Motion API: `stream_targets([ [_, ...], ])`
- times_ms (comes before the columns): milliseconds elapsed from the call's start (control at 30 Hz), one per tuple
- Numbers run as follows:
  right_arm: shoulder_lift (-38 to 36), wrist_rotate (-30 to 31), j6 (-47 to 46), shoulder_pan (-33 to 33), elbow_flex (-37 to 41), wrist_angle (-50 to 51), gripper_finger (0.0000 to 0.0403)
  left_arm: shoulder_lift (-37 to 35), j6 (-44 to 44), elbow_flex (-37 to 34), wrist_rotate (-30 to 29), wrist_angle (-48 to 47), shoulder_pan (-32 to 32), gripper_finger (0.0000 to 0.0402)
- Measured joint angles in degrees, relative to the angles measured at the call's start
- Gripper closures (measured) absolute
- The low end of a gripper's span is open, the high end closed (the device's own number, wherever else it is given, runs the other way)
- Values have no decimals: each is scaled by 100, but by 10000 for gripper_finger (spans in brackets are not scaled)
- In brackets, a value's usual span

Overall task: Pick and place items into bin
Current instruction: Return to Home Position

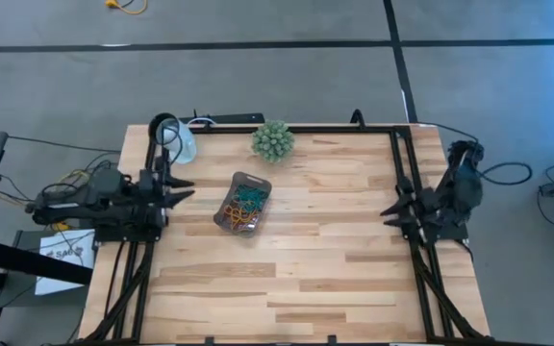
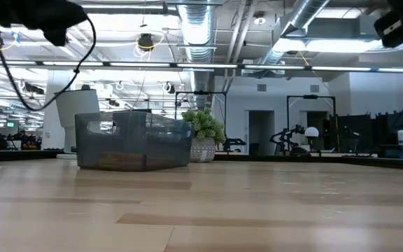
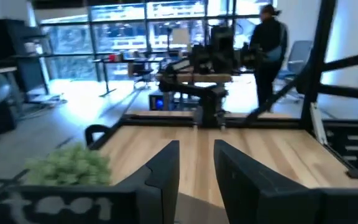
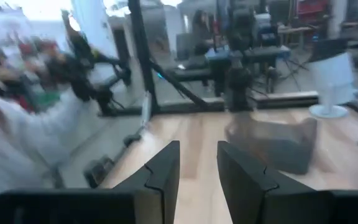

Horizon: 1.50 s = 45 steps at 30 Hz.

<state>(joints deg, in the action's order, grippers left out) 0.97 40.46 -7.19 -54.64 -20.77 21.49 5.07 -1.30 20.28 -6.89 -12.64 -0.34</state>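
The bin (image 1: pixel 242 203) is a small dark translucent tray resting flat on the table's middle-left; it also shows in the low view (image 2: pixel 133 141) and the right wrist view (image 4: pixel 272 143). Several coloured rubber-band loops (image 1: pixel 242 206) lie piled inside it. My left gripper (image 1: pixel 183 188) hovers at the table's left edge, open and holding nothing; its fingers (image 3: pixel 196 169) point across the table. My right gripper (image 1: pixel 392 214) hovers at the right edge, open and holding nothing (image 4: pixel 197 165).
A spiky green plant ball (image 1: pixel 272 140) stands near the far edge, behind the bin. A white round lamp head (image 1: pixel 179 142) sits at the far left corner. Black frame rails (image 1: pixel 404 192) run along both sides. Bare wood lies near the front. A person (image 3: pixel 271 43) stands beyond the table.
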Motion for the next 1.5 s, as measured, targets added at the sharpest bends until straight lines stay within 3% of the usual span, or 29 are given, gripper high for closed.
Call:
stream_targets([
  [100,15,-102,115,-88,178,-707,301,-7,-185,-537,225,831,-5,313],
  [233,29,-71,245,-119,330,-851,301,-40,-420,-1048,246,1772,-5,313],
  [400,-68,26,566,-101,451,-909,301,-70,-353,-1490,257,2080,-9,313],
  [600,-76,-2,619,-73,1111,-1879,301,-64,-431,-1852,248,2535,-9,313],
  [1067,-71,-18,896,83,2030,-3111,301,-58,-514,-1964,202,2588,-8,313],
  [1367,-67,-68,1308,946,2033,-3031,301,-58,-474,-1970,202,2419,-9,313],
  [1500,-67,-529,1426,1412,2035,-3012,301,-56,-173,-1973,200,1948,-7,313],
])
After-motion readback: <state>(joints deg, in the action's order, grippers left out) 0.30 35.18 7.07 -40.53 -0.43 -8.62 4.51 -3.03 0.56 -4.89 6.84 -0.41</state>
